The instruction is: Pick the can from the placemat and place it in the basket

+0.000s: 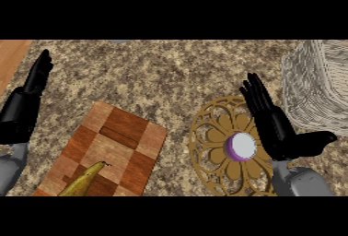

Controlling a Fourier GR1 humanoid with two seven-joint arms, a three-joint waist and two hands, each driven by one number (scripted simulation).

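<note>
Progress so far looks like pretty much zero, judging by how things sit. Biggest thing first: the speckled stone counter (pixel 156 73) carries everything, with a strip of wood at its far left edge. The white wicker basket (pixel 319 87) sits at the counter's right edge, and I can't see anything in it from this angle. A checkered wooden cutting board (pixel 112 147) lies toward the near left with a banana (pixel 83 180) on its near end. The round gold cutout placemat (pixel 228 147) is near the right, just beside the basket, and the can (pixel 241 146) stands on it, purple-sided with a pale top. The right hand (pixel 272 122) is right next to the can, fingers straight and thumb splayed toward the basket, so released, nothing grasped. The left hand (pixel 34 80) is resting by the left edge, fingers up, also holding nothing. So grabbing, lifting, carrying over and dropping it in are all left, I'd say.
</note>
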